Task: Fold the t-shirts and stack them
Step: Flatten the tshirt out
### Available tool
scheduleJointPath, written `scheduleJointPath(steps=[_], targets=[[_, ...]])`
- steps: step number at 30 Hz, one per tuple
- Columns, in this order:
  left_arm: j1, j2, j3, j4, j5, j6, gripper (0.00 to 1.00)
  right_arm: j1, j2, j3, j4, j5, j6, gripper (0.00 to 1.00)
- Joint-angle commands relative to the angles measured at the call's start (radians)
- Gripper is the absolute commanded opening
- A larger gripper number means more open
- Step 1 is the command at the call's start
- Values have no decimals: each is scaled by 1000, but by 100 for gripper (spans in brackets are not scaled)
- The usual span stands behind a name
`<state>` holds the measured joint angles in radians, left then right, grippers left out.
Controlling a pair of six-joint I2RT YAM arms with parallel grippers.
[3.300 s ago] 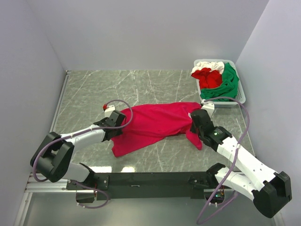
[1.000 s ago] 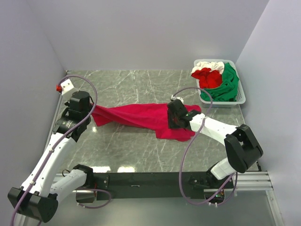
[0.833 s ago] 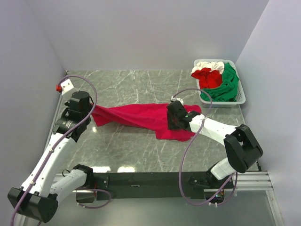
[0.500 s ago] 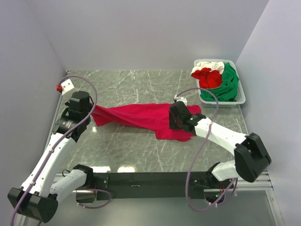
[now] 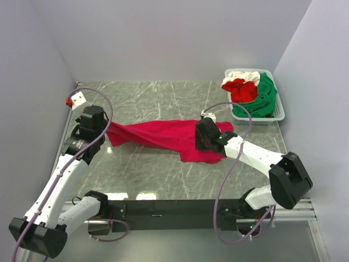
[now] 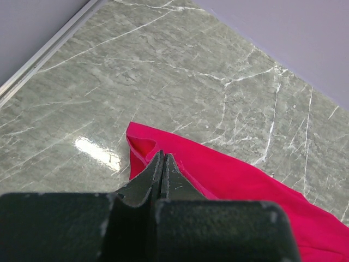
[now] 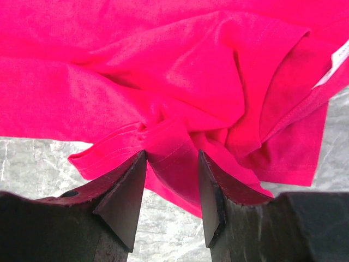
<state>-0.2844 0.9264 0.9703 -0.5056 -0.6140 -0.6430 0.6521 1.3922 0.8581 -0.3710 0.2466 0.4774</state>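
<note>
The crimson t-shirt (image 5: 163,136) lies bunched on the tabletop (image 5: 163,98), left of the basket (image 5: 277,113) holding other t-shirts (image 5: 256,95). The left tool (image 6: 162,164), farthest from the basket, clenches its corner. The right tool (image 7: 172,185) gapes, released, over its basket-side folds.

Soft matt cloth is noted for the crimson t-shirt (image 5: 163,136) (stitched hems seen close up). Glossy marbled finish recorded on the table (image 5: 163,101); white plastic for the basket (image 5: 279,112); grainy matt black on the right gripper (image 7: 172,155).
</note>
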Motion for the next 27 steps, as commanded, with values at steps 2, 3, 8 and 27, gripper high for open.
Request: scheduleJointPath(steps=[2,3,8,27], targets=[[7,-11,10,36,7,5,1,4,11,27,41,-1,-16,50],[7,-11,11,36,7,6,1,6,11,32,43,-3,-19,50],[7,-12,10,36,7,6,1,6,40,41,49,2,-26,51],[7,-15,15,29,-3,6,1,6,-90,56,-6,108,-33,4]])
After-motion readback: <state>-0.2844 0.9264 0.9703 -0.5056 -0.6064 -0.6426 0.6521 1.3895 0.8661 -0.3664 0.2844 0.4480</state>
